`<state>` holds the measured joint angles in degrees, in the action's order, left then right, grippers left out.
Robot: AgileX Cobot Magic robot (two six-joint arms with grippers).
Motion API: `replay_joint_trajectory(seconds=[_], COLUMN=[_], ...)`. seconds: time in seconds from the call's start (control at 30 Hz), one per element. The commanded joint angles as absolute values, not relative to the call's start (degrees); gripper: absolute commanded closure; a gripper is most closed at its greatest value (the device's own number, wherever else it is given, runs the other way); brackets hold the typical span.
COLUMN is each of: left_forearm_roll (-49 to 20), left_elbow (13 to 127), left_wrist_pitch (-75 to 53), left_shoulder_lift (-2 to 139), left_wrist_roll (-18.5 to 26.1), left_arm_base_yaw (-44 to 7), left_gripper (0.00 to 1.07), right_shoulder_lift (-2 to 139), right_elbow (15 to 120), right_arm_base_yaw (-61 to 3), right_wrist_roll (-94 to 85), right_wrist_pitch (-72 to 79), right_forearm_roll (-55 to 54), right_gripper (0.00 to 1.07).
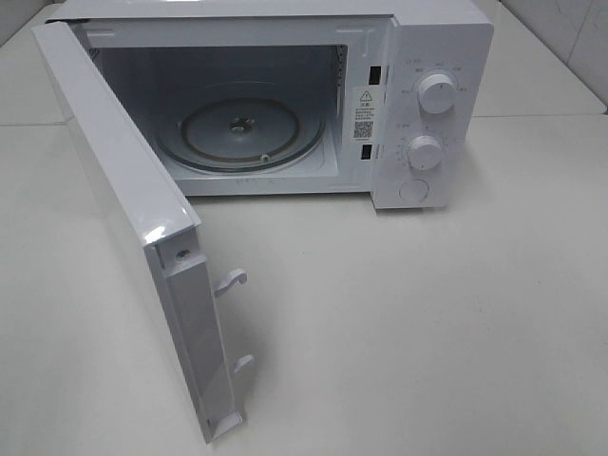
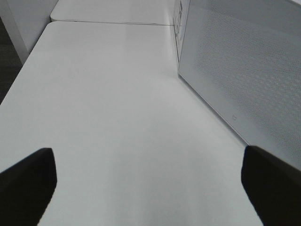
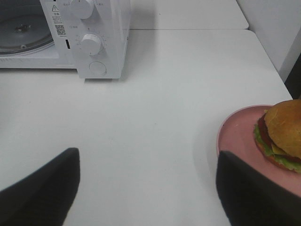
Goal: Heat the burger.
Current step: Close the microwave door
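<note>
Right wrist view puts the burger [image 3: 281, 134] at the right edge of the frame, sitting on a pink plate [image 3: 237, 132] on the white table [image 3: 155, 117], with the microwave [image 3: 101, 42] far off in the upper left. The right gripper [image 3: 148, 188] hangs over bare table with its jaws wide apart and nothing between them; the left gripper [image 2: 148, 186], seen in the left wrist view, is likewise spread wide and empty beside the microwave door [image 2: 244, 70].

The main risk, as I judge it, is the carry: the plate must cross a long stretch of table, and a shallow pinch on its rim could tip it and slide the burger off. The open door [image 1: 133, 237] juts forward at the left of the high view and could be struck by a swinging arm.

Burger and plate are cut off by the frame edge, so the plate's far rim is unseen. Neither shows in the high view, nor do the arms. The dial markings are probably too small to read.
</note>
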<state>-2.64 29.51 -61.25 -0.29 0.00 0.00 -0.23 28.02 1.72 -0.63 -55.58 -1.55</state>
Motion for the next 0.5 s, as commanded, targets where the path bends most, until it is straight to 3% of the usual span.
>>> replay_joint_trajectory(seconds=[0.03,0.07,0.1,0.5], left_forearm_roll=[-2.7,-2.7,-2.7,-2.7], left_elbow=[29.6,29.6,29.6,29.6], left_wrist_pitch=[-61.4,-61.4,-61.4,-61.4], left_shoulder_lift=[-1.1,-1.1,-1.1,-1.1], left_wrist_roll=[0.0,0.0,0.0,0.0], left_arm_base_yaw=[0.1,0.1,0.1,0.1], left_gripper=[0.06,0.06,0.06,0.06], right_shoulder_lift=[-1.9,-1.9,-1.9,-1.9], right_elbow=[28.0,28.0,28.0,28.0], right_arm_base_yaw=[1.9,1.9,1.9,1.9], right_wrist_roll=[0.0,0.0,0.0,1.2], right_wrist_pitch=[-55.3,-55.3,-55.3,-55.2], right_forearm_roll=[-1.4,-1.4,-1.4,-0.3], right_gripper=[0.18,0.07,0.06,0.09])
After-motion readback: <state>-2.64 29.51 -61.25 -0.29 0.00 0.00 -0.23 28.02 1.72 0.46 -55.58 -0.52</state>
